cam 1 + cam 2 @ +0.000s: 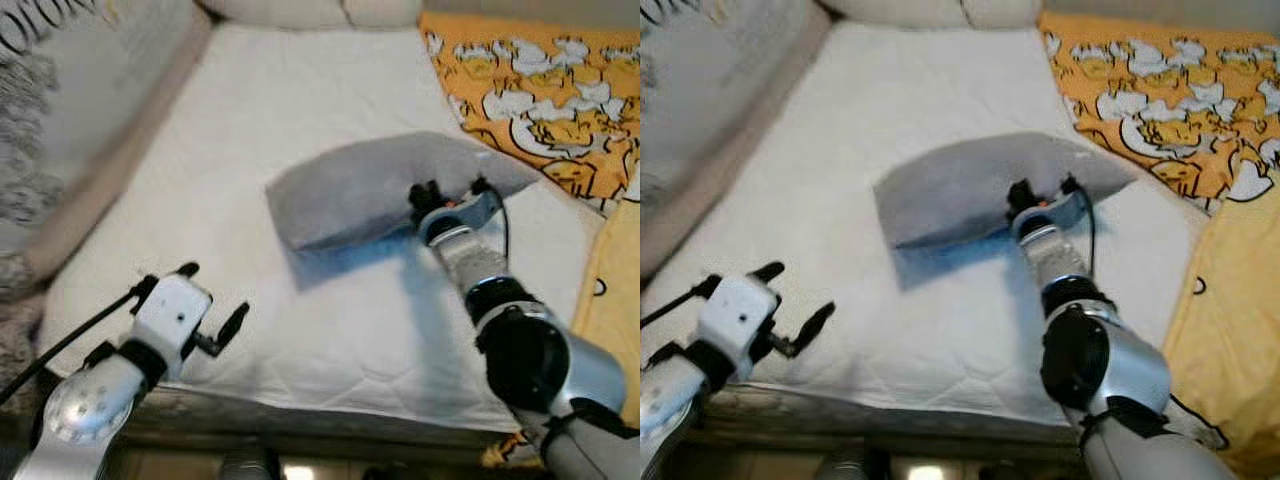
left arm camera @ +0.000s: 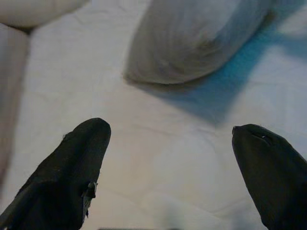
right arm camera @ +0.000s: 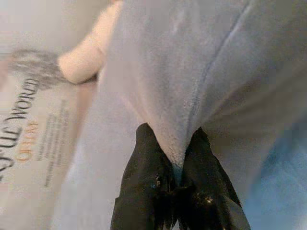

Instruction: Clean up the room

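Left eye view has my left gripper [image 1: 215, 300] nearest, hovering over the bed's [image 1: 300, 340] front edge with its fingers spread wide and nothing in them, so it's just parked out of the way for now. Further in, toward the middle of the bed, my right gripper [image 1: 447, 192] is pinched tight on the near edge of the grey pillow [image 1: 370, 185]. Right wrist view shows the fabric bunched between both fingers [image 3: 148, 158]. I'd guess I'm holding it by the edge so I can drag or lift it to tidy up. Beyond it, an orange duck-print blanket [image 1: 540, 90] lies along the bed's right side. No containers around.
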Robot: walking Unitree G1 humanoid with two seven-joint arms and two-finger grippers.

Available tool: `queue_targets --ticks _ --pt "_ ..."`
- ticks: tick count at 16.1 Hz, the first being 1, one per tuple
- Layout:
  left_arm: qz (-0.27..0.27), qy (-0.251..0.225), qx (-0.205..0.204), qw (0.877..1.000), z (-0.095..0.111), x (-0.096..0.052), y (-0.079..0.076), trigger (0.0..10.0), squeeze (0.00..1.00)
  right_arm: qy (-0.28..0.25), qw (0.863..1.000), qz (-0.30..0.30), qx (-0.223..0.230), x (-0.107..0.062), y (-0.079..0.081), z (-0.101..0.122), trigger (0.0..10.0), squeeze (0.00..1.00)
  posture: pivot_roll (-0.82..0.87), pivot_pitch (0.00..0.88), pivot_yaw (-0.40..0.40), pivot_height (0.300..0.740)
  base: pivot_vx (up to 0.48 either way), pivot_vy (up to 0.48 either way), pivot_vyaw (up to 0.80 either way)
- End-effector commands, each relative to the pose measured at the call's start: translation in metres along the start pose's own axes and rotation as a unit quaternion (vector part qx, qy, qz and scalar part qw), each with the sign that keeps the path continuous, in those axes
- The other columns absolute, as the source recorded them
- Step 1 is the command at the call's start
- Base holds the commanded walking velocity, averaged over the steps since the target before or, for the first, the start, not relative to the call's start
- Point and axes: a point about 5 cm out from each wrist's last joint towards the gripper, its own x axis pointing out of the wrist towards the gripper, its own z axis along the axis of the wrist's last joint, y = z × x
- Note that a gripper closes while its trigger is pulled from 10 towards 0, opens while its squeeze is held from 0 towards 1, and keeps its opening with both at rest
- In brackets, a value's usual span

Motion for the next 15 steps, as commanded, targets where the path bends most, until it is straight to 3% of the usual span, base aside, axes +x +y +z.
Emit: queue_targets --ticks 1,2,3,5,6,8,9,12,14,15 --pt "0.024 0.013 0.006 1.000 -0.006 0.008 0.006 10.0 0.00 -0.001 0.996 0.060 -0.070 0.004 0.024 0.018 0.0 0.00 0.09 0.000 0.007 0.740 0.000 0.000 0.00" --pt "0.049 0.027 0.016 0.998 -0.010 0.013 0.014 10.0 0.00 0.014 0.988 0.088 -0.125 0.004 0.032 0.021 0.0 0.00 0.09 0.000 0.007 0.740 0.000 0.000 0.00" --pt "0.062 0.033 0.017 0.997 -0.012 0.014 0.018 10.0 0.00 0.026 0.983 0.108 -0.148 0.005 0.037 0.021 0.0 0.00 0.08 0.000 0.012 0.740 0.000 0.000 0.00" --pt "0.105 0.049 0.022 0.993 -0.016 0.014 0.031 10.0 0.00 0.070 0.959 0.174 -0.212 0.004 0.055 0.017 0.0 0.00 0.08 0.000 0.012 0.740 0.000 0.000 0.00" --pt "0.105 0.049 0.022 0.993 -0.016 0.014 0.031 10.0 0.00 0.070 0.959 0.174 -0.212 0.004 0.055 0.017 0.0 0.00 0.08 0.000 0.012 0.740 0.000 0.000 0.00" --pt "0.170 0.070 0.027 0.983 -0.021 0.009 0.051 10.0 0.00 0.108 0.933 0.246 -0.238 0.001 0.074 0.012 0.0 0.00 0.09 0.000 0.013 0.740 0.000 0.000 0.00" --pt "0.216 0.088 0.025 0.972 -0.027 0.004 0.065 10.0 0.00 0.120 0.918 0.291 -0.239 -0.002 0.087 0.016 0.0 0.00 0.09 0.000 0.012 0.740 0.000 0.000 0.00" --pt "0.276 0.122 0.016 0.953 -0.037 -0.008 0.082 10.0 0.00 0.126 0.900 0.361 -0.210 -0.012 0.103 0.029 0.0 0.00 0.09 0.000 0.010 0.740 0.000 0.000 0.00" --pt "0.298 0.138 0.013 0.944 -0.042 -0.013 0.087 10.0 0.00 0.135 0.895 0.384 -0.183 -0.020 0.103 0.036 0.0 0.00 0.09 0.000 0.010 0.740 0.000 0.000 0.00" --pt "0.314 0.144 0.003 0.939 -0.045 -0.015 0.089 10.0 0.00 0.160 0.885 0.410 -0.153 -0.035 0.093 0.035 0.0 0.00 0.09 0.000 0.010 0.740 0.000 0.000 0.00"
